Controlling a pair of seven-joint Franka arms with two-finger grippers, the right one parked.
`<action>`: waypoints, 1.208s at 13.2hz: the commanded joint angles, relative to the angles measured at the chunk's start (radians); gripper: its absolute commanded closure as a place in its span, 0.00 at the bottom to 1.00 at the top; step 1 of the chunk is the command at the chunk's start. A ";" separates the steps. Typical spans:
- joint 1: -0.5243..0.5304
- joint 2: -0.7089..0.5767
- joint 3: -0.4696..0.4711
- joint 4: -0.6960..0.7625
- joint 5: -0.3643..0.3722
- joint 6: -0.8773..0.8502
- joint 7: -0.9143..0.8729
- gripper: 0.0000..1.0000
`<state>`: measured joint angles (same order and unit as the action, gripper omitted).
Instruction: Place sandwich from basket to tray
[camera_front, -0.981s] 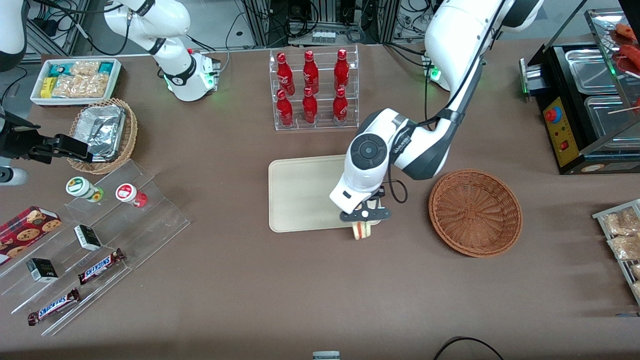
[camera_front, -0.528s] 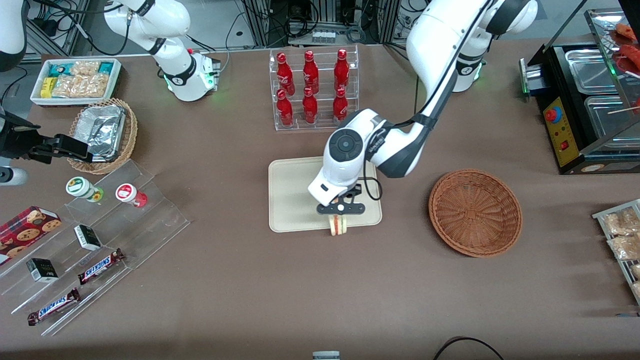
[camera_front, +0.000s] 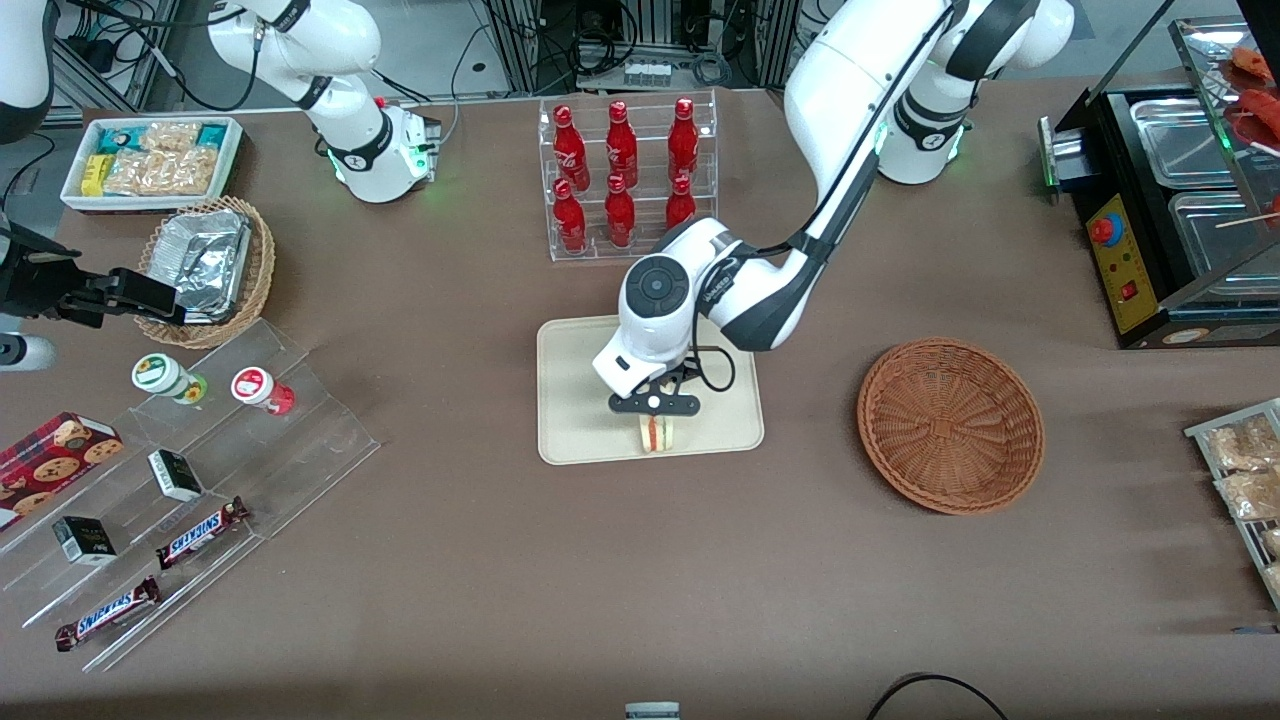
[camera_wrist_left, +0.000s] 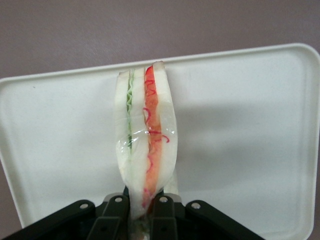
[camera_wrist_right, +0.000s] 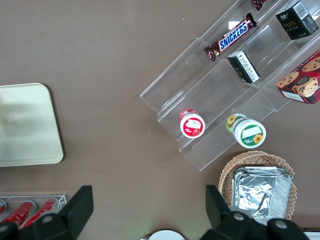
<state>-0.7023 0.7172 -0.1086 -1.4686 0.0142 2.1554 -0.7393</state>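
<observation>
My left gripper (camera_front: 655, 412) is shut on the sandwich (camera_front: 656, 433), a wrapped white wedge with a red and green filling stripe. It holds it upright over the cream tray (camera_front: 578, 395), above the part of the tray nearest the front camera. In the left wrist view the sandwich (camera_wrist_left: 145, 140) hangs between the black fingers (camera_wrist_left: 116, 220) of the gripper (camera_wrist_left: 140, 217) above the tray (camera_wrist_left: 240, 130). The reddish-brown wicker basket (camera_front: 950, 424) lies beside the tray toward the working arm's end of the table and holds nothing.
A clear rack of red bottles (camera_front: 625, 180) stands farther from the front camera than the tray. A clear stepped shelf with snacks (camera_front: 200, 470), a tan foil basket (camera_front: 205, 268) and a white snack bin (camera_front: 150, 160) lie toward the parked arm's end. A black food warmer (camera_front: 1170, 200) stands at the working arm's end.
My gripper has carried the sandwich sideways from beside the tray's corner toward the parked arm's end and slightly away from the front camera, so it now hangs over the tray.
</observation>
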 joint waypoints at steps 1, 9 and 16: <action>-0.020 0.024 0.010 0.014 -0.010 -0.002 -0.015 0.99; -0.020 0.005 0.014 0.017 -0.008 -0.057 -0.017 0.00; 0.062 -0.175 0.024 0.018 -0.007 -0.238 -0.054 0.00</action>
<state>-0.6857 0.6214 -0.0845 -1.4299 0.0139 1.9813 -0.7789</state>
